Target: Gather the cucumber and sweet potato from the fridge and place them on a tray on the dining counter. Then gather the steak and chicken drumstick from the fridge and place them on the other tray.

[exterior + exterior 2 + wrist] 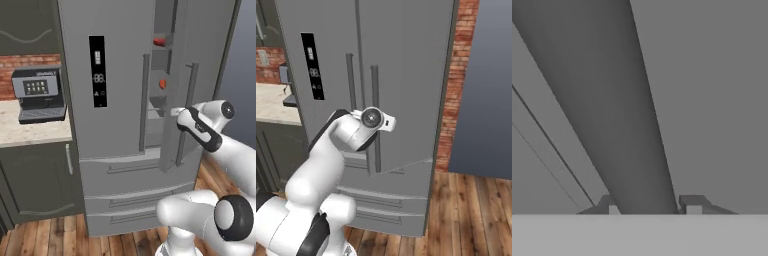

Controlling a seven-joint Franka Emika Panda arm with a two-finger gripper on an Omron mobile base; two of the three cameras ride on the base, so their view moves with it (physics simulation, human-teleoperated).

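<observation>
The robot's gripper (pixel 652 209) has its jaws closed around the vertical handle (pixel 612 100) of the fridge's right door (pixel 172 75), which stands partly ajar. Through the gap, red items (pixel 160 42) sit on interior shelves, too small to identify. A coffee machine (pixel 38 94) rests on the surface (pixel 30 131) at left.

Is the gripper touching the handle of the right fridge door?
Touching. The hand view shows the handle running between the fingertips of the gripper, with no gap on either side.
</observation>
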